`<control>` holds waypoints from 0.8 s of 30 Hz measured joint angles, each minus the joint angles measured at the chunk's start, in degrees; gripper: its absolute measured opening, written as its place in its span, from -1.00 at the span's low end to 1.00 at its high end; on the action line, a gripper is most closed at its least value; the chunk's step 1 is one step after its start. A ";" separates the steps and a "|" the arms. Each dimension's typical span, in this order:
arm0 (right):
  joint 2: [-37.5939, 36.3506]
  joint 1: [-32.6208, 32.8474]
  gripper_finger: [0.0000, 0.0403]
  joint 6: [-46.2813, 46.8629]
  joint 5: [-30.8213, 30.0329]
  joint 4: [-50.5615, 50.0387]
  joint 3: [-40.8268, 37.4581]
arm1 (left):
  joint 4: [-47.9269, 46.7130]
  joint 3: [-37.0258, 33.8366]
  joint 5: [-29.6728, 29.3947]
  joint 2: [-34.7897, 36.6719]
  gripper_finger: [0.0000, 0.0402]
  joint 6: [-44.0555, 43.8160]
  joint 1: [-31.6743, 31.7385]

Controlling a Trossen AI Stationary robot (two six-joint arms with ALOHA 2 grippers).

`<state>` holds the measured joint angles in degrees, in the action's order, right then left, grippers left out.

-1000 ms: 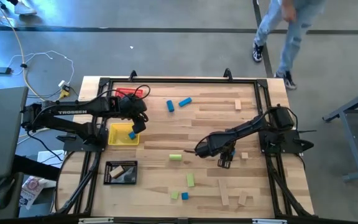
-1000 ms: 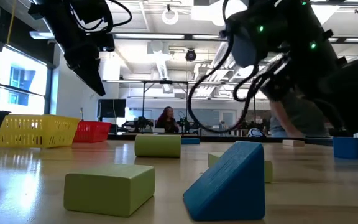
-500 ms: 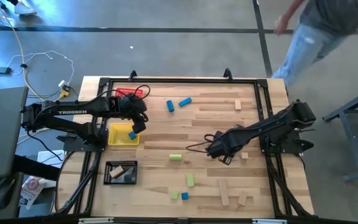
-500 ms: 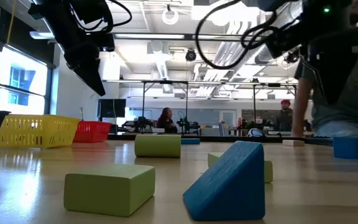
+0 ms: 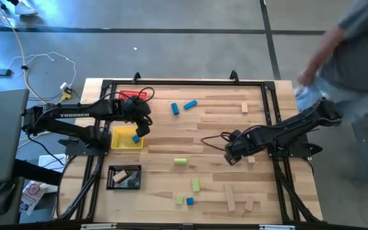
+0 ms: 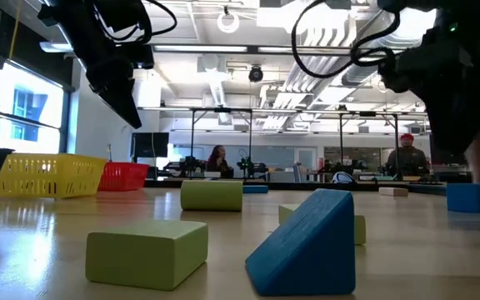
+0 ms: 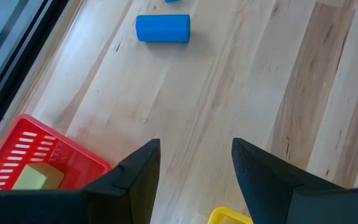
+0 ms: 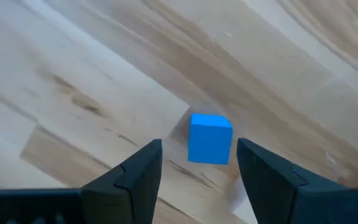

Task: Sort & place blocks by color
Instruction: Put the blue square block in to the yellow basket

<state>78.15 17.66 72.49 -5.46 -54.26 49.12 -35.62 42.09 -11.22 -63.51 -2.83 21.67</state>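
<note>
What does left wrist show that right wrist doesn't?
Left wrist only: a blue cylinder lying on the wood, the red tray with a light green block inside, and a corner of the yellow tray. Right wrist only: a blue cube just ahead of the open right hand. Both: the bare wooden table and an open, empty hand, the left hand included.

The left arm reaches in from the table's left edge, bent at the elbow, wrist angled down. The left gripper (image 7: 194,180) hangs with its two dark fingers (image 7: 138,174) spread and nothing between them. The right arm stretches low from the right edge toward the middle; the right gripper (image 8: 197,177) also stands open, fingers (image 8: 263,171) parted and clasping nothing.
</note>
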 joint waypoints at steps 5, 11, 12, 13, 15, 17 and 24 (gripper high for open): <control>0.28 0.02 -0.03 2.72 0.07 0.67 -2.12 | 0.00 0.00 0.00 -0.01 -0.08 0.00 0.00; 0.29 0.02 -0.03 4.63 -0.04 2.76 -3.69 | -0.04 0.00 -0.02 0.00 -0.08 0.00 0.00; 0.28 0.02 -0.03 4.67 0.09 3.63 -4.17 | -0.02 0.00 -0.01 0.00 -0.08 0.00 -0.01; 0.28 0.02 -0.03 4.67 0.34 4.60 -4.78 | -0.04 0.00 -0.02 0.00 -0.08 0.00 -0.02; 0.28 0.02 -0.03 4.71 1.23 7.05 -6.26 | -0.04 0.00 -0.02 0.00 -0.08 0.00 0.00; 0.28 0.02 -0.03 4.70 1.67 9.55 -7.71 | -0.04 0.00 -0.02 0.00 -0.08 0.00 0.00; 0.33 0.02 -0.03 6.16 2.06 10.92 -9.91 | -0.07 0.00 -0.02 0.00 -0.08 0.00 0.00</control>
<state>78.48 17.67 78.65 -3.40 -43.34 39.21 -35.68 42.09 -11.25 -63.51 -2.83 21.67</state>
